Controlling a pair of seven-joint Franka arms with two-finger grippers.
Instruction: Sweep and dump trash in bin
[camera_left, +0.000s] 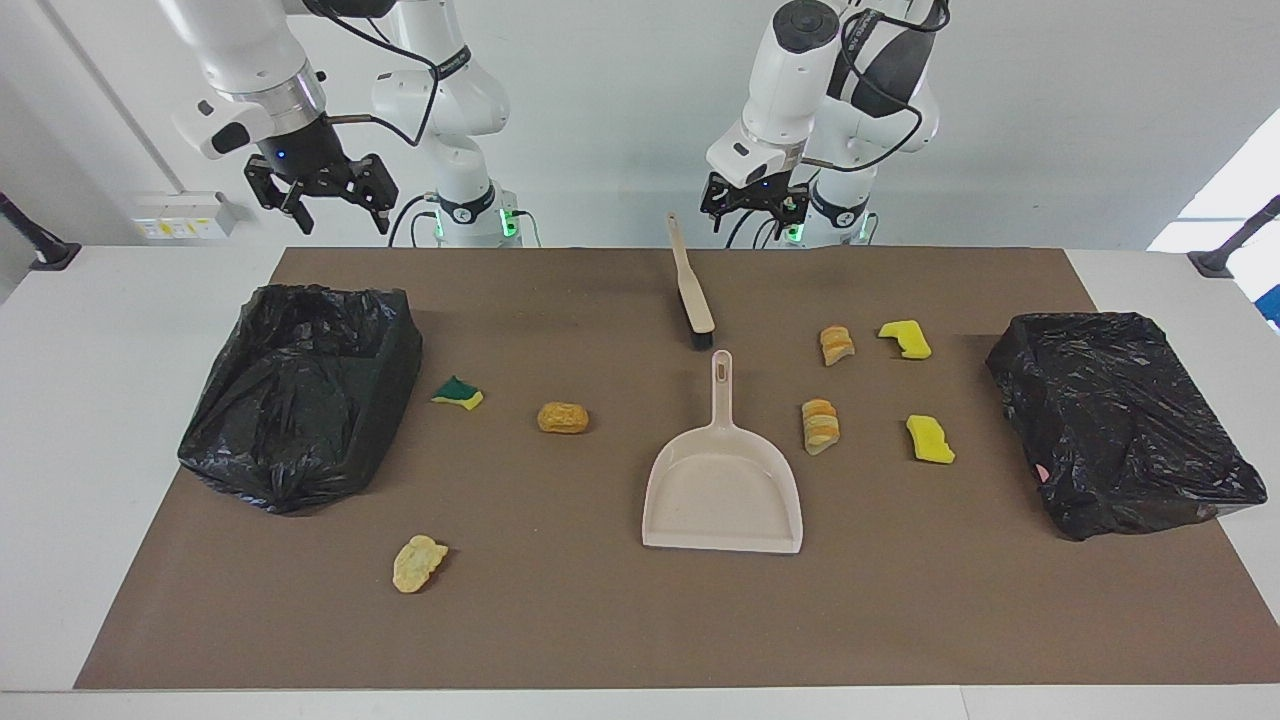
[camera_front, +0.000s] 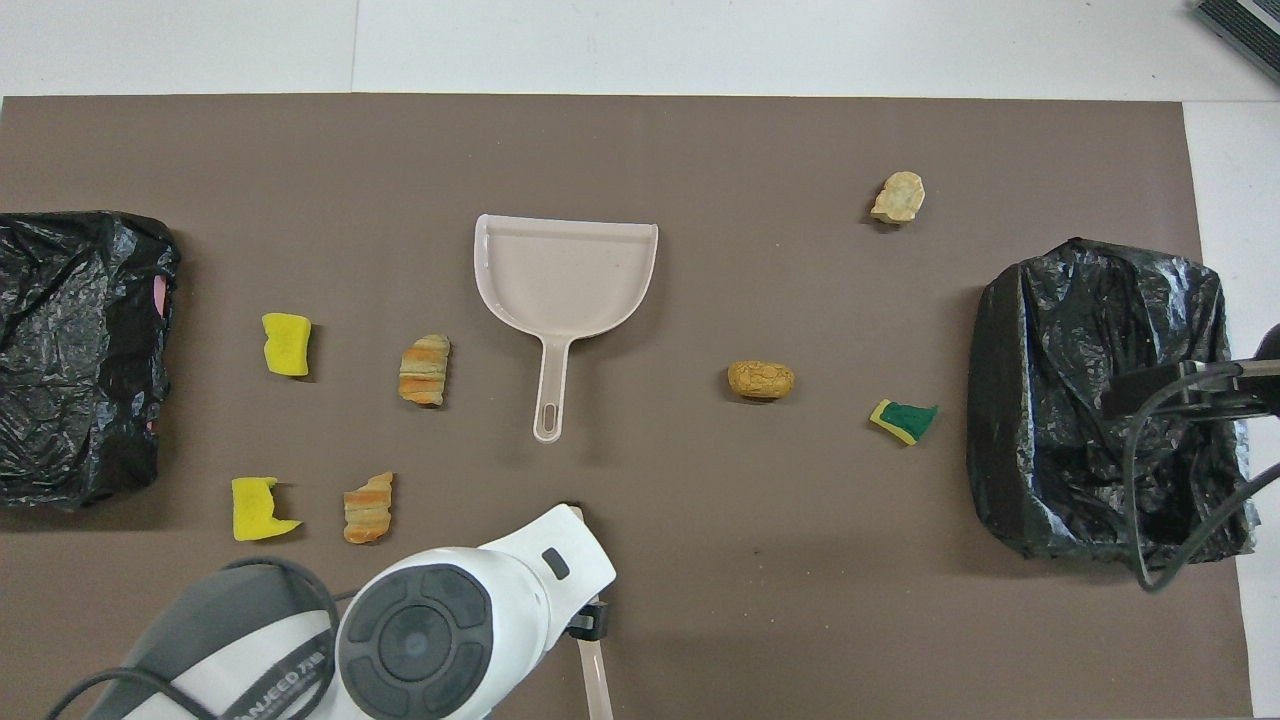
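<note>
Several bits of trash lie on the brown mat: a green-and-yellow sponge piece (camera_left: 458, 392), a nugget (camera_left: 562, 417) and a pale lump (camera_left: 418, 563) toward the right arm's end; two striped bread pieces (camera_left: 820, 425) (camera_left: 836, 345) and two yellow sponge bits (camera_left: 905, 339) (camera_left: 929, 439) toward the left arm's end. A black-bagged bin (camera_left: 300, 390) stands at the right arm's end, another bin (camera_left: 1120, 420) at the left arm's. My left gripper (camera_left: 752, 215) hangs open over the handle of the beige brush (camera_left: 692, 285). My right gripper (camera_left: 340, 215) waits open, high near the first bin.
The beige dustpan (camera_left: 722, 490) lies mid-mat, its handle pointing at the brush's black bristles. In the overhead view the left arm hides most of the brush; only the handle's end (camera_front: 597, 685) shows. White table (camera_left: 120, 330) borders the mat.
</note>
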